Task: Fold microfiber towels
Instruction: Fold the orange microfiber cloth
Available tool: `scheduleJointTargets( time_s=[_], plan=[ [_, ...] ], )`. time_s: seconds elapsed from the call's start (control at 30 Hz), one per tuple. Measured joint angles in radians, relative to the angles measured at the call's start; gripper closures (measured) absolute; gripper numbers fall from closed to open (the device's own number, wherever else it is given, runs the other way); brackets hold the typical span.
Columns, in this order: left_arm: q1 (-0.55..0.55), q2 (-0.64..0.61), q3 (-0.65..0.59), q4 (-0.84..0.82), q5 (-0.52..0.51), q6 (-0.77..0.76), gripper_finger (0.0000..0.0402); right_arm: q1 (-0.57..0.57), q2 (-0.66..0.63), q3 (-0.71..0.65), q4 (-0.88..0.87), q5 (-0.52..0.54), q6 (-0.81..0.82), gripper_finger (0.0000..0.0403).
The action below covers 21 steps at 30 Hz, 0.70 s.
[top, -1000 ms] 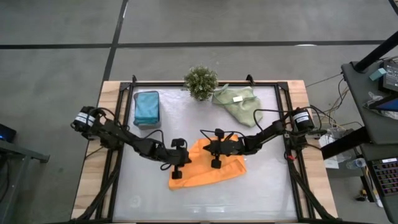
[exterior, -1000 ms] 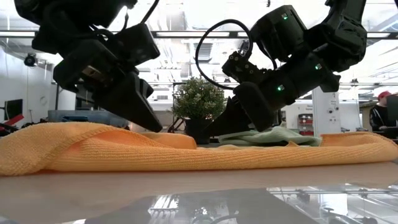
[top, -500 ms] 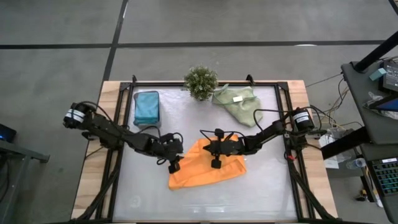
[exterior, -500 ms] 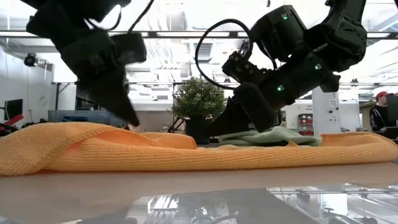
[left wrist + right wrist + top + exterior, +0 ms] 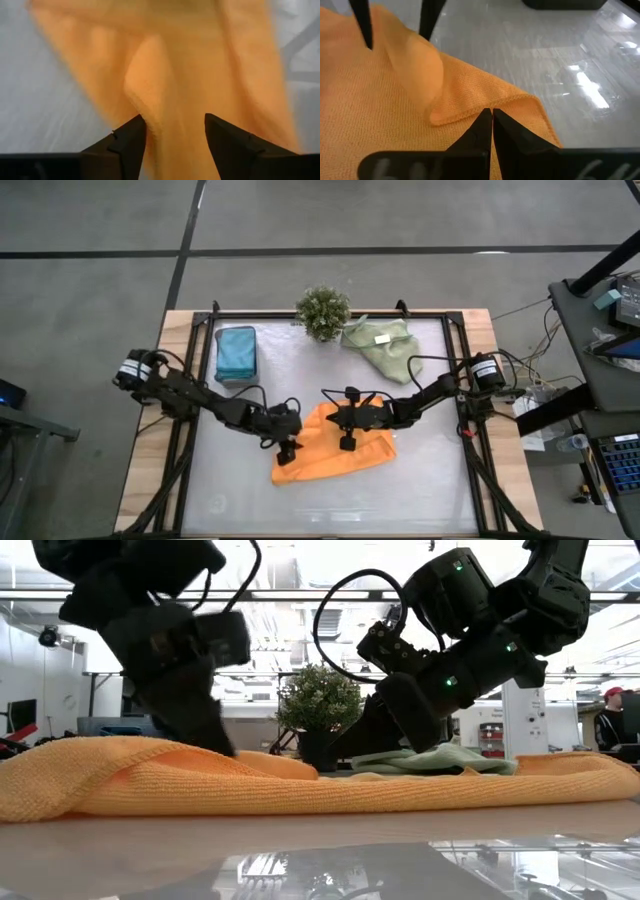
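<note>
Tray (image 5: 236, 352) at the table's far-left corner holds blue towels. Left gripper (image 5: 172, 137) spread over the orange towel (image 5: 330, 448); right gripper (image 5: 491, 122) pinches its edge.

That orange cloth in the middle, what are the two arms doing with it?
They are folding the orange towel, which lies partly doubled over mid-table. The right gripper is shut, its tips on the towel's folded edge. The left gripper stands open over the towel's other side, gripping nothing. A folded teal towel and a crumpled green towel lie at the far edge, beside a small plant.
</note>
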Motion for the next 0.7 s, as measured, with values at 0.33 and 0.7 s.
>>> scheduleJointTargets(
  time_s=[0.33, 0.7],
  plan=[
    [0.004, 0.002, 0.004, 0.085, 0.001, 0.055, 0.0289, 0.0, 0.0, 0.0, 0.0, 0.0, -0.007, 0.0394],
    [-0.004, -0.012, 0.015, 0.053, -0.042, 0.177, 0.0395, 0.0, 0.0, 0.0, -0.004, 0.0, -0.008, 0.0394]
  ],
)
